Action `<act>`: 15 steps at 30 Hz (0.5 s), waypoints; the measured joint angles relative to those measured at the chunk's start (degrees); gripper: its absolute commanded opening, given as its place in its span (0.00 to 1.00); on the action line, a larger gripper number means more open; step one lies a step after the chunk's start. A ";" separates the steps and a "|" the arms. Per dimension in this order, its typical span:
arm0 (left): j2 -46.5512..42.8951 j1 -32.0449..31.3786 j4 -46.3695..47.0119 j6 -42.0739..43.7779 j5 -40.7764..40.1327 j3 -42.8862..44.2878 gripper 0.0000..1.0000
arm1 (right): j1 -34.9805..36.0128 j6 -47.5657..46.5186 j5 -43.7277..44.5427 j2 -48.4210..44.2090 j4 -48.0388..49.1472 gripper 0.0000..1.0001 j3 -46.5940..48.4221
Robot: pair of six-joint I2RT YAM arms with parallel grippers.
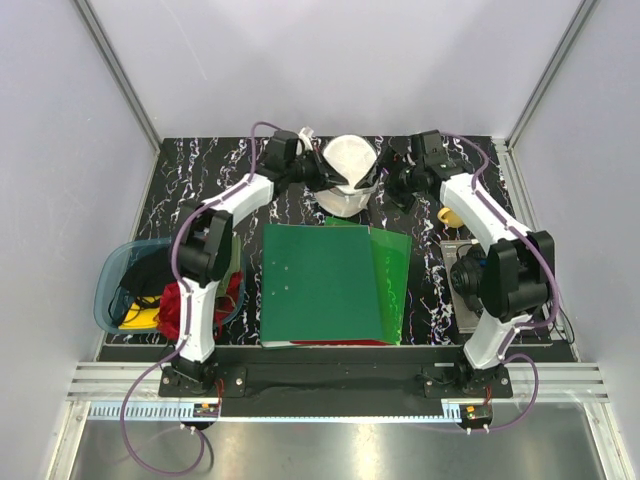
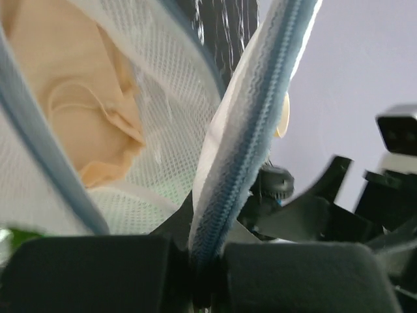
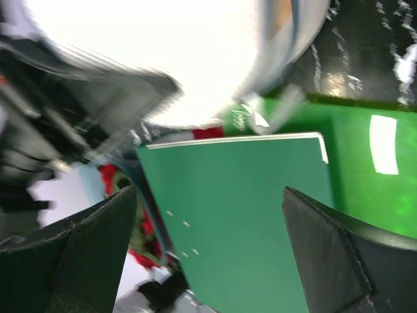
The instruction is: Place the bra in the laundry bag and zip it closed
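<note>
**A:** Our left gripper (image 2: pixel 207 264) is pinched tight on the zipper tape (image 2: pixel 251 124) of the laundry bag (image 2: pixel 163 72), with the blue-edged band caught between the pads.

**B:** Our right gripper (image 3: pixel 208 254) stands wide apart with nothing between its fingers, just beside the bag and above the green folder (image 3: pixel 241 195).

**A:** The bra (image 2: pixel 71 111) is inside the bag. We see its peach padding through the open zipper. The bag sits at the far middle of the table, between our two arms.

**B:** We judge the bag light and floppy, mesh on a thin springy hoop, so it will twist if pulled. The soft bra could bulge into the opening. We'd hold the tape firmly on one side and take the slider tab with the free fingers.

**A:** Only our left wrist view shows the grip and the bra inside. From above we see just a white dome. The right wrist view blurs the bag to glare, so we cannot say where the slider is.
</note>
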 measured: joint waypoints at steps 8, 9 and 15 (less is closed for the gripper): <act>5.05 0.46 -0.22 -3.37 7.52 0.92 0.03 | -1.38 19.63 -2.34 2.67 19.85 0.84 -7.30; 5.05 0.66 -0.20 -3.52 7.96 1.03 0.03 | -1.46 21.55 -2.34 3.13 21.38 0.82 -7.80; 5.05 1.57 -0.13 -4.50 9.57 2.78 0.04 | -1.64 30.16 -1.95 4.92 26.75 0.75 -11.15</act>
